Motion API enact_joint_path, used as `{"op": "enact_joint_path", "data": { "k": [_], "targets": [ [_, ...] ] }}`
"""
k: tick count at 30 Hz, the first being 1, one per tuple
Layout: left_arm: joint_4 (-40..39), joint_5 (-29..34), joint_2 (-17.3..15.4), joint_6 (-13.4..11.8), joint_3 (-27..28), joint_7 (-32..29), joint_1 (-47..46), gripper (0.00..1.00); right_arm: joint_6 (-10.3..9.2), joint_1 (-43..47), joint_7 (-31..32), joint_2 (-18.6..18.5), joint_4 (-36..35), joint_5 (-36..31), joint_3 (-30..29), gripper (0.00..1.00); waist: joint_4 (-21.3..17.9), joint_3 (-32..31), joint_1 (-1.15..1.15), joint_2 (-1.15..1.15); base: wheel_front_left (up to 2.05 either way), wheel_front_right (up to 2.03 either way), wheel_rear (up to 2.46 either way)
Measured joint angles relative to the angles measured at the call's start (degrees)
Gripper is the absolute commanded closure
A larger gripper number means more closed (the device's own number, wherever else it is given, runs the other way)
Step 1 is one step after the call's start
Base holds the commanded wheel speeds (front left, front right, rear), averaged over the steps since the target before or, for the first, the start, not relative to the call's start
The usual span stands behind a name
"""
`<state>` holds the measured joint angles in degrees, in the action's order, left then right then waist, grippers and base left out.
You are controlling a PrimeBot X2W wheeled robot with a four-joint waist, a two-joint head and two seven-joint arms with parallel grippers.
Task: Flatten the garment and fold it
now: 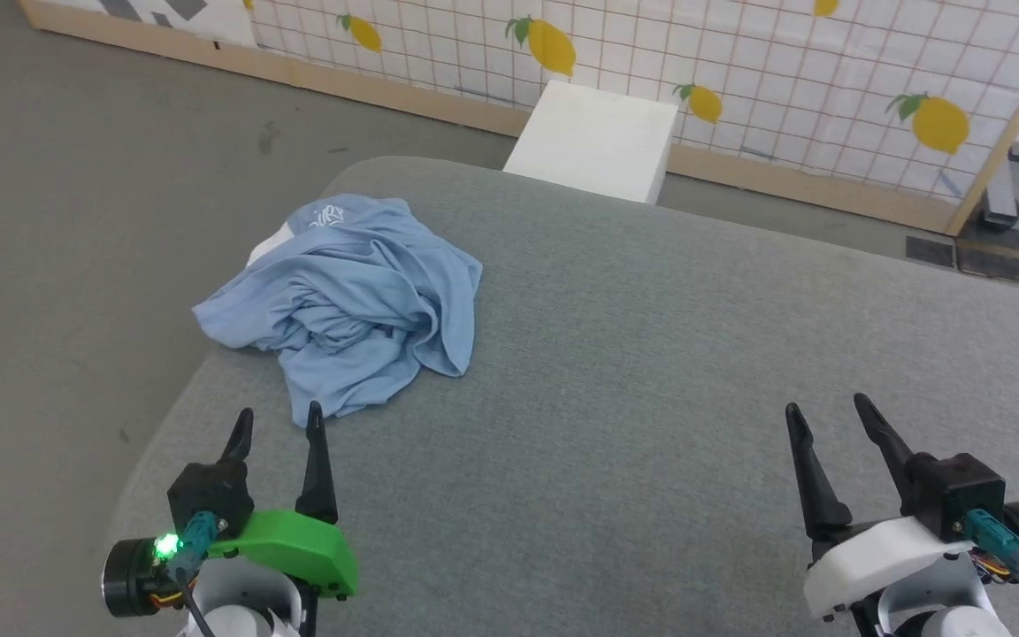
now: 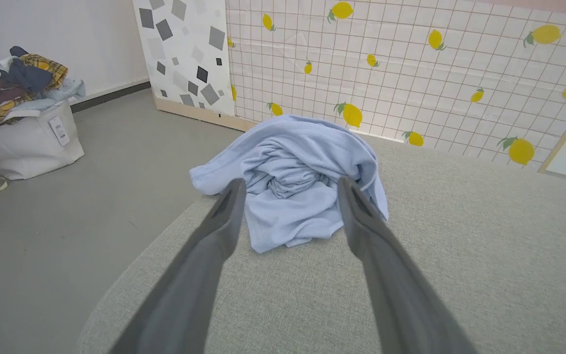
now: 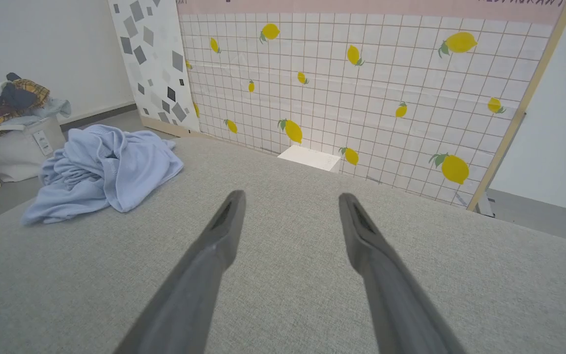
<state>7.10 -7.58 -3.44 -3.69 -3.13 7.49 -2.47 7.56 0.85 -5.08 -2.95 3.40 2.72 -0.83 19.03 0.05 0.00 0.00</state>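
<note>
Now: garment crumpled on grey table | lemon-print screen behind | grey floor

Nothing you can read tbh — script logo on the shirt too blurry, bag tag too small.

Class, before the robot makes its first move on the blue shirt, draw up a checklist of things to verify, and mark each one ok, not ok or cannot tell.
1. The left gripper is open and empty: ok.
2. The right gripper is open and empty: ok.
3. The shirt lies flat: not ok, it is crumpled in a heap.
4. The shirt lies wholly on the table: not ok, its left side juts past the edge.
5. Where the shirt's corners lie: cannot tell, folds hide them.
6. The left gripper is apart from the shirt: ok; one fingertip only seems to overlap the cloth's near edge in the head view.
</note>
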Motion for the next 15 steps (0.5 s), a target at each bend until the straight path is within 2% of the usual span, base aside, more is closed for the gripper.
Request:
{"op": "enact_joint_path", "data": {
  "k": [15],
  "targets": [
    [0.9,-1.6,0.0,-1.0,0.4,1.8,0.0,0.00,0.00,0.0,-0.8,0.0,0.3,0.5,-0.3,0.00,4.0,0.0,0.00,0.00,0.00,0.00,0.00]
  ]
}}
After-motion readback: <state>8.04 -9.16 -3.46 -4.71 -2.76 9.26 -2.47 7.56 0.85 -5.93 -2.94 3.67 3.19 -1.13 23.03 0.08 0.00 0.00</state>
